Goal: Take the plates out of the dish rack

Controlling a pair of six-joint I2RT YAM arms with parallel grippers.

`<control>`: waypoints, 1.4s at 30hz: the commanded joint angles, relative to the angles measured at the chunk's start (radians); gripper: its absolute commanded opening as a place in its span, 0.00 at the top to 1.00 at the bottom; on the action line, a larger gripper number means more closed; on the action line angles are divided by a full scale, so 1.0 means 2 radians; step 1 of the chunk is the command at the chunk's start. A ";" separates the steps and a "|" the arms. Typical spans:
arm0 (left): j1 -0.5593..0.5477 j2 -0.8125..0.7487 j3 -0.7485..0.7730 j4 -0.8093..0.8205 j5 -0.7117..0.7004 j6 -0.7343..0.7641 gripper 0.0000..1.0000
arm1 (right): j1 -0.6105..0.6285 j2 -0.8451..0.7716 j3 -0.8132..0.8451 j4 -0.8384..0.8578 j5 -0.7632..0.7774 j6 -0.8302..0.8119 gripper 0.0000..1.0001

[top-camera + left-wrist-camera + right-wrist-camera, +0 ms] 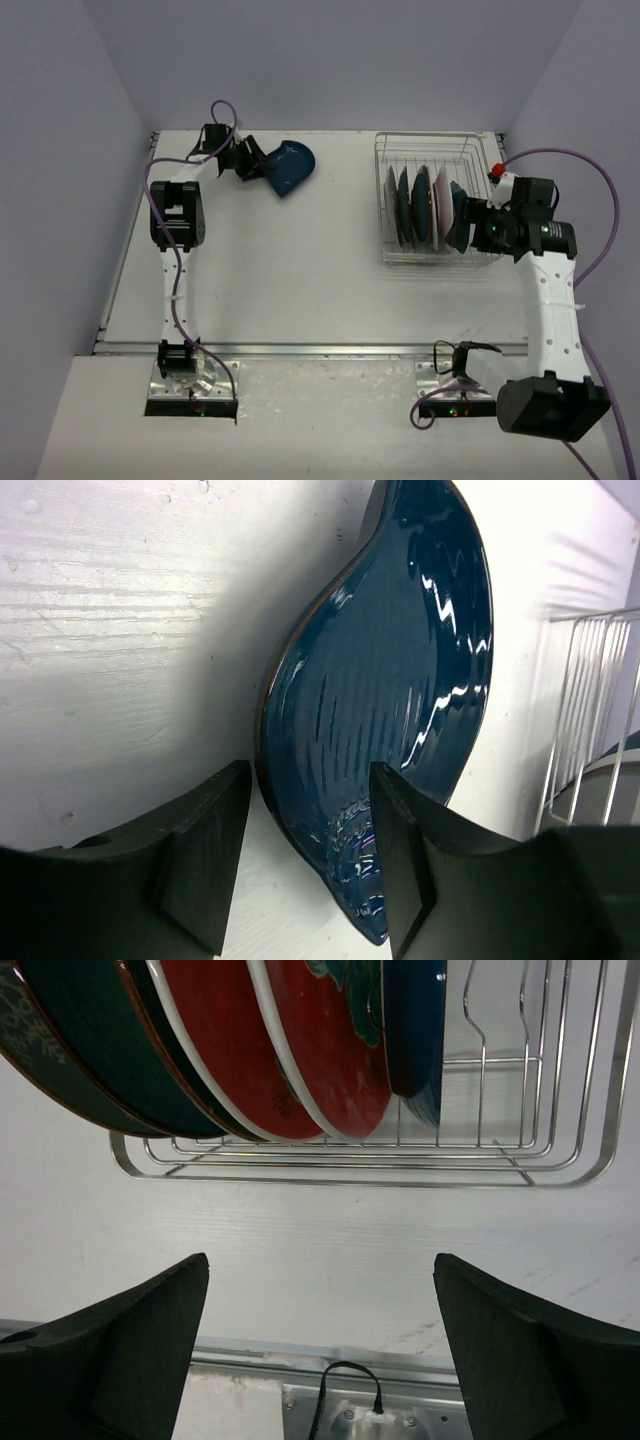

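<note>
The dark blue leaf-shaped dish (290,166) lies flat on the table at the far left. Its narrow tip (385,680) reaches in between the fingers of my left gripper (250,160) (310,780), which is open, with a gap showing on the left side of the tip. The dish rack (384,215) (560,1165) stands at the far right and holds several plates upright: dark teal (80,1050), white-and-red (225,1040) and dark blue (415,1020). My right gripper (463,218) (320,1260) hangs open at the rack's right side, its fingers empty.
A metal rail (300,350) runs along the table's near edge, with both arm bases in front of it. Purple cables (590,170) loop beside the right arm. Walls close in on the left, back and right. Bare white table (300,260) lies between the dish and the rack.
</note>
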State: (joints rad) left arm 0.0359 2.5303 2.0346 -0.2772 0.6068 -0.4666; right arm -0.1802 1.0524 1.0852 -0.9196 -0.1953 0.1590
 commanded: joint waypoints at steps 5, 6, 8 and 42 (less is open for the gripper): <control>0.028 -0.078 -0.024 -0.033 -0.010 0.046 0.31 | -0.015 0.076 0.085 0.049 -0.068 -0.045 0.30; 0.030 -0.099 -0.025 -0.038 -0.012 0.058 0.29 | -0.017 0.086 0.090 0.052 -0.072 -0.053 0.32; 0.031 -0.146 -0.029 -0.044 -0.022 0.082 0.27 | -0.021 0.099 0.098 0.059 -0.080 -0.060 0.35; 0.031 -0.555 -0.287 -0.108 -0.090 0.231 0.13 | -0.085 0.411 0.253 -0.058 -0.231 -0.207 0.53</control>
State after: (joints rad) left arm 0.0993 1.4751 1.4739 -0.4797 0.4672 -0.0260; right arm -0.3933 1.8754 1.5806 -1.0278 -0.6323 -0.2240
